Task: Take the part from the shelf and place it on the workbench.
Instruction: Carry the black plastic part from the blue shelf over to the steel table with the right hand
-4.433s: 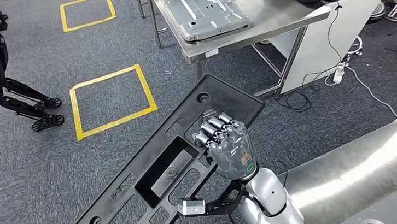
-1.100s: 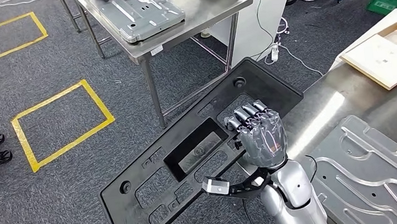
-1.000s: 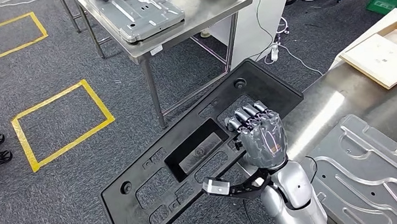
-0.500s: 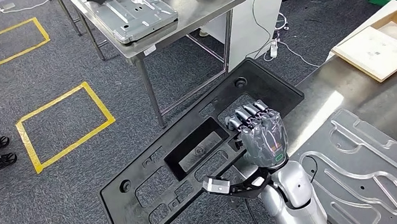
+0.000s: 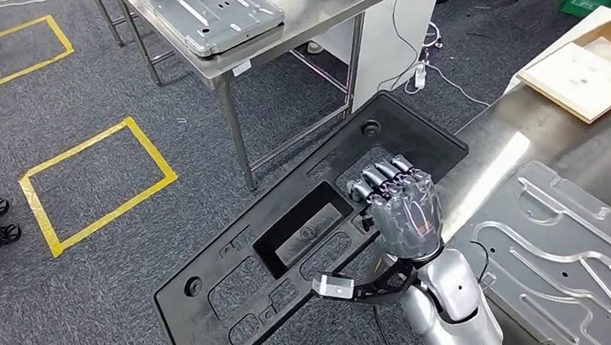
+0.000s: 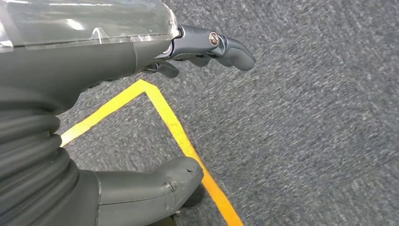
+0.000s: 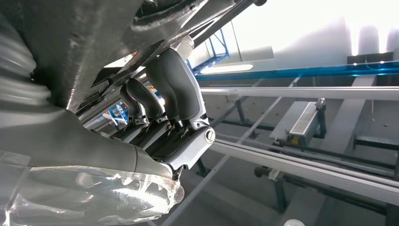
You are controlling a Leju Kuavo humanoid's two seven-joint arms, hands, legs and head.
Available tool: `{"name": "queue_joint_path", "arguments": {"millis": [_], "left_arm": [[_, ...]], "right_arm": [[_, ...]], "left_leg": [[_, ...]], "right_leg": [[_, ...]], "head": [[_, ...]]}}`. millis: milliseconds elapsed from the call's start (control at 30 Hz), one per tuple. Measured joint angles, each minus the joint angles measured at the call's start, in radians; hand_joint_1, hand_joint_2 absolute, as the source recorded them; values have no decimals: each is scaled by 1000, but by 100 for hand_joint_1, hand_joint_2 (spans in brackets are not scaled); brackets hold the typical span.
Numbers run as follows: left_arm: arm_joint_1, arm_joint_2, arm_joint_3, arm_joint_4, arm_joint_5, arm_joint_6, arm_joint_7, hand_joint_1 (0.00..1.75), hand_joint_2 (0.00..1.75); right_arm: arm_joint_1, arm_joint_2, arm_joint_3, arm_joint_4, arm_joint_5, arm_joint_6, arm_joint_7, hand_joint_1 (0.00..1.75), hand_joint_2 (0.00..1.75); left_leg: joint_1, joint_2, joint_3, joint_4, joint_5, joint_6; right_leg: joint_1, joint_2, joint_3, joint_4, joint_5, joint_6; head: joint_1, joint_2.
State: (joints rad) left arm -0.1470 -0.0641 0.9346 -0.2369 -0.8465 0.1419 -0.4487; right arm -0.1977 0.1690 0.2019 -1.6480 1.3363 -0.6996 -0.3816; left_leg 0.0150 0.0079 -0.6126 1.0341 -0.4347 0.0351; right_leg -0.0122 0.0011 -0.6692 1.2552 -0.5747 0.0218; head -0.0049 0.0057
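Floor: As we read from the left, the yellow taped square on the grey carpet lies beside the far steel table with a grey metal plate on it.
Left hand: our left hand hangs over the carpet and a yellow tape line, thumb and fingers apart, holding nothing.
Part: we carry the long flat black plastic panel with cut-outs tilted over the floor; its far corner overlaps the workbench edge, but most of it hangs clear of the top.
Right hand: our right hand grips the panel through an opening, fingers curled over its upper face.
Workbench: the shiny steel workbench carries a stamped grey metal sheet and a shallow wooden tray.
Change: within the last second the view has shifted slightly while the grip looks the same; over several seconds more of the bench has come into view, so we judge we have turned to it.
Meaning: we judge the carry nearly over; setting down remains.
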Motion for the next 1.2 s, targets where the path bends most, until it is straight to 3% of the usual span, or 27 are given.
{"name": "queue_joint_path", "arguments": {"millis": [33,100,200,267,333,400,467,500,600,633,767,800,867,933,967,1000,1033,1100,1133,1200], "left_arm": [[0,0,0,0,0,0,0,0,175],[0,-1,0,0,-1,0,0,0,175],[-1,-2,0,0,-1,0,1,0,175],[-1,-1,0,0,-1,1,2,0,175],[-1,-1,0,0,-1,1,3,0,175],[0,-1,0,0,-2,1,0,0,175],[0,-1,0,0,-2,0,-6,0,175],[0,-1,0,0,-2,0,-8,0,175],[-2,-1,0,0,-4,0,-12,0,175],[-3,-1,0,0,-5,0,-12,0,175],[-2,-1,0,0,-5,0,-14,0,175],[-2,-2,0,0,-5,0,-14,0,175],[-2,-2,0,0,-5,0,-14,0,175],[-1,-2,0,0,-5,0,-14,0,175],[-1,-2,0,0,-5,0,-14,0,175],[0,-2,0,0,-5,0,-14,0,175],[0,-2,0,0,-5,0,-14,0,175],[-1,-2,0,0,-5,0,-14,0,175],[-1,-2,0,0,-5,0,-15,0,175],[-2,-3,0,0,-5,0,-15,0,175]], "right_arm": [[0,0,0,0,0,0,0,175,175],[-3,0,0,0,0,0,0,175,175],[-3,1,-2,-1,0,0,-1,175,175],[-3,1,-4,-1,0,0,-2,175,175],[-5,3,-4,-1,0,0,-2,175,175],[-4,5,-4,0,0,0,-3,175,175],[-3,5,-4,0,1,0,-3,175,175],[-2,5,-4,0,1,0,-3,175,175],[-2,6,-4,0,-1,0,-3,175,175],[-2,6,-4,0,-2,0,-3,175,175],[-1,6,-4,0,-3,0,-4,175,175],[-1,6,-5,0,-3,0,-3,175,175],[0,6,-5,0,-4,0,-3,175,175],[3,6,-7,0,-4,0,-3,175,175],[4,6,-7,0,-4,0,-3,175,175],[6,6,-8,0,-4,0,-3,175,175],[6,6,-8,0,-4,0,-3,175,175],[4,6,-8,0,-4,0,-3,175,175],[3,6,-8,0,-4,0,-3,175,175],[3,6,-8,0,-6,0,-3,175,175]], "left_leg": [[0,0,-3,1,3,-2],[-2,-1,-7,3,8,-10],[-4,0,-12,2,22,-29],[-3,-1,-19,7,16,-39],[-1,-2,-48,73,-44,-47],[1,-2,-89,198,-126,-54],[1,-2,-100,270,-155,-58],[1,-2,-79,254,-144,-58],[-1,-2,47,59,-86,-49],[-3,-3,72,15,-79,-43],[-6,-2,78,-14,-61,-15],[-4,-1,77,-19,-53,-7],[-1,3,71,-24,-41,5],[-2,3,60,-21,-36,8],[-2,3,57,-19,-35,8],[-2,3,55,-18,-35,7],[-2,3,54,-16,-35,6],[-4,2,54,-12,-37,1],[-5,1,52,-11,-38,-4],[-7,1,49,-10,-36,-17]], "right_leg": [[0,0,42,-66,31,-4],[6,0,109,-183,65,-14],[13,2,116,-218,77,-24],[7,0,109,-224,91,-35],[2,-2,95,-231,107,-47],[4,-3,75,-231,120,-53],[6,-3,57,-228,131,-52],[6,-3,49,-225,136,-51],[8,-3,33,-212,145,-42],[9,-3,30,-209,148,-37],[9,-2,24,-209,155,-13],[8,-2,18,-193,141,-9],[6,-1,-20,-102,76,-1],[3,-1,-71,24,14,4],[2,-1,-81,57,7,5],[0,-1,-72,51,19,6],[-1,-1,-45,8,47,5],[0,-2,30,-128,103,-2],[2,-2,54,-178,116,-6],[8,0,67,-213,115,-14]], "head": [[0,0],[0,0],[0,0],[0,0],[0,0],[0,0],[0,0],[-1,0],[0,0],[0,0],[0,0],[0,0],[0,0],[0,0],[0,0],[0,0],[0,0],[0,0],[0,0],[0,0]]}}
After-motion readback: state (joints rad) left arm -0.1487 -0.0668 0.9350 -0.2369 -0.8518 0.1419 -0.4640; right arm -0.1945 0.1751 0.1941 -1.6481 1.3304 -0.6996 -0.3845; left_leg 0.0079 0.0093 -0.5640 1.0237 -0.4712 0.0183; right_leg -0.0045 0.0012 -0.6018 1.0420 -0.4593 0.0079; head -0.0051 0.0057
